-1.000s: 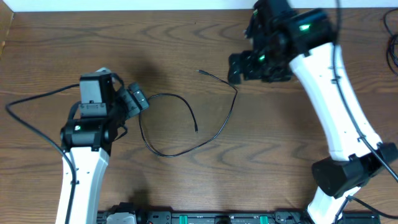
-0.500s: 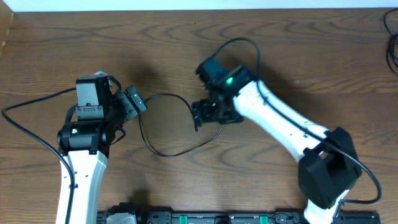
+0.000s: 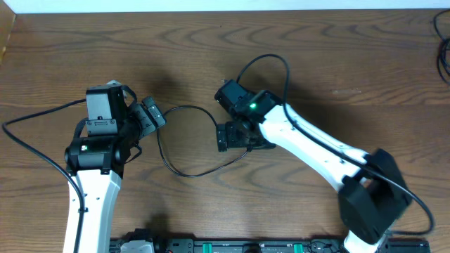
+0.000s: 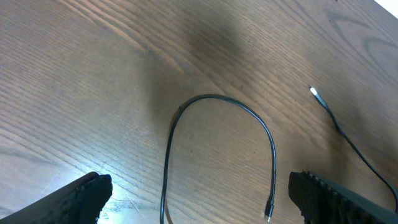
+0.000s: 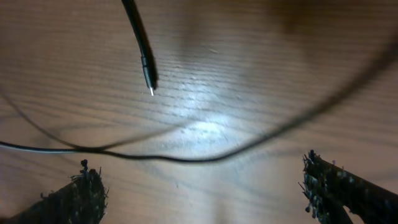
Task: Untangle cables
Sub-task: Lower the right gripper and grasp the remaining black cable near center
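One thin black cable (image 3: 190,173) lies in a loose open loop on the wooden table, between the two arms. In the left wrist view its arch (image 4: 214,98) sits ahead of my open left gripper (image 4: 199,202); one plug end (image 4: 269,210) lies near the right finger, and a silvery plug tip (image 4: 314,93) is farther off. My left gripper (image 3: 153,114) hovers at the loop's left side. My right gripper (image 3: 235,138) hangs open over the loop's right part. A cable run (image 5: 186,159) and a plug end (image 5: 149,79) lie ahead of its fingers. Neither gripper holds anything.
The left arm's thick black wire (image 3: 35,119) trails over the table to the left edge. The right arm's own wire (image 3: 271,62) arches behind its wrist. More dark cords (image 3: 443,60) lie at the right edge. An equipment rail (image 3: 232,246) runs along the front.
The right arm swung from the back right down to the middle and now hovers over the cable's right part. The left arm barely moved. The cable lies much as before.
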You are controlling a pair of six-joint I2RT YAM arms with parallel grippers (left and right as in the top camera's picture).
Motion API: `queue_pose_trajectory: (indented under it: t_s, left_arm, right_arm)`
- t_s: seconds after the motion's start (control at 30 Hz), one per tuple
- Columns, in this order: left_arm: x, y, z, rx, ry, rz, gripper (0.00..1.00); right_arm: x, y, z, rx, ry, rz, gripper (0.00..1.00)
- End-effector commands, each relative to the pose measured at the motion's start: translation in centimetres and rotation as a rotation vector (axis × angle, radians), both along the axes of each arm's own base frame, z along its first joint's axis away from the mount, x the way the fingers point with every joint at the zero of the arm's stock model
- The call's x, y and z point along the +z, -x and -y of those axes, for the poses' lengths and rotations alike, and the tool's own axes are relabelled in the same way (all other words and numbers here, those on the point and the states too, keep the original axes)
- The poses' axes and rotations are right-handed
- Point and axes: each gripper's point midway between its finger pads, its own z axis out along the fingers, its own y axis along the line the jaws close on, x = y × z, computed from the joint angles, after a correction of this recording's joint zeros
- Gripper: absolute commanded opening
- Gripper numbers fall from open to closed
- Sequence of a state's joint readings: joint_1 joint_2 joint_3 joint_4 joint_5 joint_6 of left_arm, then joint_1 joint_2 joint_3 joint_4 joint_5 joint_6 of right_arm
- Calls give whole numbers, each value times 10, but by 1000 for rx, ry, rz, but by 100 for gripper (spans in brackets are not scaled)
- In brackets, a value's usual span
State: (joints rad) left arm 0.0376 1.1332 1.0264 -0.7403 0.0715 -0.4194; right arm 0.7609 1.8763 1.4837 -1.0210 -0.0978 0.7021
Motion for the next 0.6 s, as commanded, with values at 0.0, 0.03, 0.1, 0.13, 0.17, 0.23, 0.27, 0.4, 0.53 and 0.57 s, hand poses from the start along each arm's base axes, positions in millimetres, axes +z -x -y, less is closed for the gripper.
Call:
queue_pose_trajectory:
  t_s: [0.0, 0.03, 0.1, 0.13, 0.17, 0.23, 0.27, 0.4, 0.53, 0.57]
  left_arm:
    - [3, 0, -4, 16, -8, 6, 98]
    - [3, 0, -3, 15, -8, 6, 98]
    - [3, 0, -3, 15, -8, 6, 98]
    - [3, 0, -3, 15, -8, 6, 98]
    - [3, 0, -4, 16, -8, 6, 98]
    - [3, 0, -3, 15, -8, 6, 98]
    - [3, 0, -3, 15, -8, 6, 98]
    - [3, 0, -3, 15, -8, 6, 98]
    - [3, 0, -3, 15, -8, 6, 98]
    - [3, 0, -3, 15, -8, 6, 98]
  right_arm:
    - [52, -14, 15, -134, -13, 150, 99]
    - [55, -15, 19, -164, -3, 162, 99]
    - [55, -19, 28, -212, 33, 185, 99]
    - [50, -22, 31, -223, 51, 196, 99]
    - [45, -24, 33, -227, 68, 203, 99]
    - [33, -25, 33, -229, 81, 194, 99]
    - [26, -26, 31, -228, 85, 186, 99]
    - [0, -40, 18, -230, 80, 190, 85]
    - [-8, -45, 23, -280, 115, 204, 79]
    - [-11, -46, 24, -281, 127, 203, 75]
